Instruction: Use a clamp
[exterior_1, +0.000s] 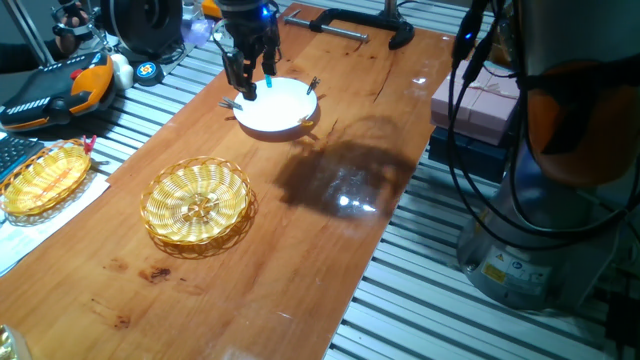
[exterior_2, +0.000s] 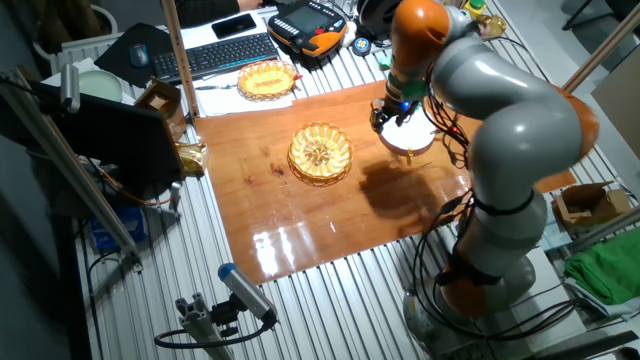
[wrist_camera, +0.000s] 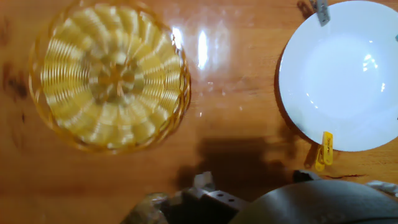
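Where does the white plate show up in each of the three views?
One fixed view: the white plate sits at upper centre, under the gripper.
The other fixed view: upper right of centre, partly behind the arm.
Hand view: top right, cut by the edge, with a yellow clamp clipped to its lower rim.
Shared landmark: the round wicker basket beside it.

A robotics lab or workshop: a wooden board (exterior_2: 300, 215) lies on a bench of ribbed aluminium rails (exterior_2: 330, 290), with a keyboard (exterior_2: 222, 52), an orange-and-black robot control pendant (exterior_2: 310, 22), trailing cables (exterior_1: 470, 150) and a camera stand (exterior_2: 215, 310) around it.
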